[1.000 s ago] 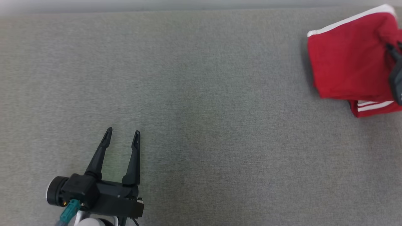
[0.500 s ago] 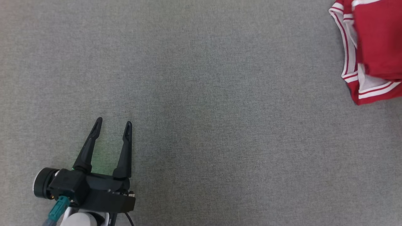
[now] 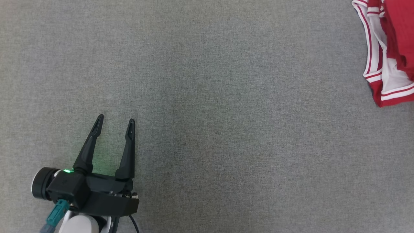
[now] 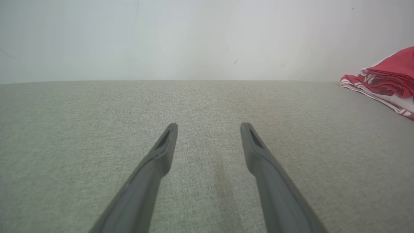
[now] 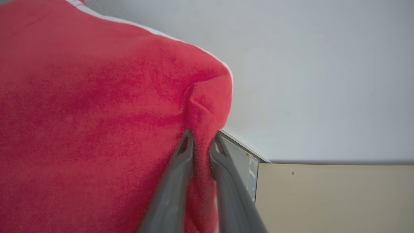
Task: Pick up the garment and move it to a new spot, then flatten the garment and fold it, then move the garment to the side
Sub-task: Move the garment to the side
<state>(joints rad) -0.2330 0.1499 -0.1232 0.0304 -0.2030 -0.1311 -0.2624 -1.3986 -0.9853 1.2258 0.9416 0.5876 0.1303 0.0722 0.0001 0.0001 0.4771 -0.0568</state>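
Observation:
The garment [image 3: 396, 38] is red with white stripes along its hems. It lies bunched at the top right edge of the head view, partly cut off. In the left wrist view the garment [image 4: 389, 72] sits folded in layers at the far right. A raised fold of the garment [image 5: 97, 113] is pinched in my right gripper [image 5: 202, 136], whose fingers stand close together on the cloth. My left gripper [image 3: 115, 119] rests at the lower left, far from the cloth. The left gripper [image 4: 209, 126] is open with nothing between its fingers.
A grey fabric-covered table [image 3: 226, 113] spreads across the whole head view. A pale wall [image 4: 194, 38] rises behind its far edge. Beside the lifted cloth, a beige panel [image 5: 333, 197] and a grey corner edge show.
The head view has shifted. The garment now sits further toward the right edge, its upper layer pulled up so the white-striped hems show. My left gripper stays open.

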